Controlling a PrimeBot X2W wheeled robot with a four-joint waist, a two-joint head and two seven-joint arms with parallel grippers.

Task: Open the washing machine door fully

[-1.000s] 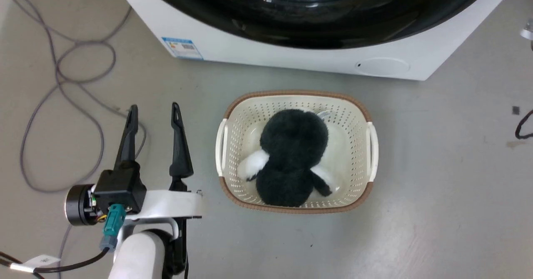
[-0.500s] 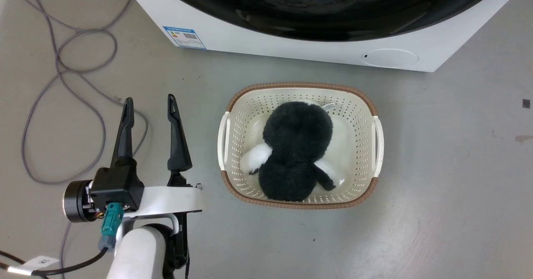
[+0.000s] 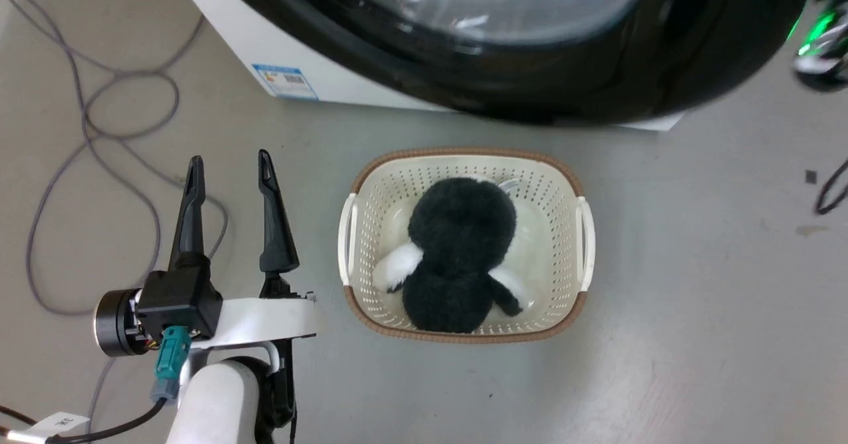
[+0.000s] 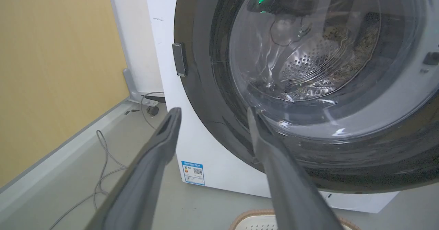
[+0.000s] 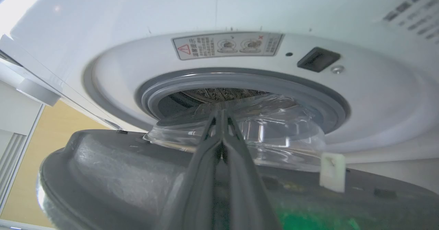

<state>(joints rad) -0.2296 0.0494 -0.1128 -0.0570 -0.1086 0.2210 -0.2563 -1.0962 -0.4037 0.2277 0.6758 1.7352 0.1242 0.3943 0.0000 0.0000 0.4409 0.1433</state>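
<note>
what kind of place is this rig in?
Probably a laundry corner, maybe a test setup: a white front-loading washing machine with its door partly open, and a laundry basket holding a plush toy on the bare grey floor before it.

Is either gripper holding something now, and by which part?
Nothing is gripped. The left gripper is open and empty. The right gripper is shut with nothing between its fingers, at the inner side of the washing machine door.

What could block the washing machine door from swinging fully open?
Perhaps the left gripper, open, before the hinge side of the washing machine door. The basket sits on the floor; its clearance is unclear.
</note>
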